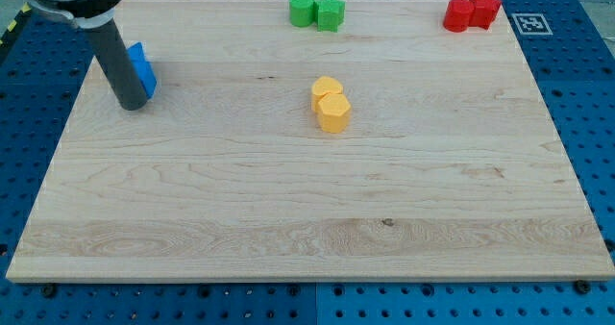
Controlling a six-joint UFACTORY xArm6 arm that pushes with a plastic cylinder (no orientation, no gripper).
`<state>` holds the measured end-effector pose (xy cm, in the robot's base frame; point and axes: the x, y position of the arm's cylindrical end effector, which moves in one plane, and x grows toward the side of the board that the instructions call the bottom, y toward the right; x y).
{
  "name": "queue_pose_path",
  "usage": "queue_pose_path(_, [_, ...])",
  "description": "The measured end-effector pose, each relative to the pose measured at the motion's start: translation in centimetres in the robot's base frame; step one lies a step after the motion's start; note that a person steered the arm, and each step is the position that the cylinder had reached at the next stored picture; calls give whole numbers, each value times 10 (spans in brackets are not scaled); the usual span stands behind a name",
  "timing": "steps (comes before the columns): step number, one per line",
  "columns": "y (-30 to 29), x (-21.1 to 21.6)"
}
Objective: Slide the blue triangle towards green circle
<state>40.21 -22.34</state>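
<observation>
The blue triangle [143, 68] lies near the wooden board's [307, 219] upper left edge, partly hidden behind my rod. My tip [132, 105] rests on the board at the lower left side of a blue cube in front of the triangle, touching or nearly touching the cube. The green circle [302, 10] sits at the view's top centre, far to the right of the triangle, with a second green block [331, 14] of star-like shape pressed against its right side.
Two yellow blocks [331, 104] sit together near the board's middle. Two red blocks [472, 12] sit together at the top right. A blue pegboard [577, 65] surrounds the board, with a fiducial tag [530, 23] at the top right.
</observation>
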Motion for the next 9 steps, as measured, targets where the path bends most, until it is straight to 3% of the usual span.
queue_pose_path(2, [-12, 4])
queue_pose_path(3, [-50, 8])
queue_pose_path(4, [-62, -8])
queue_pose_path(6, [-60, -39])
queue_pose_path(9, [-18, -45])
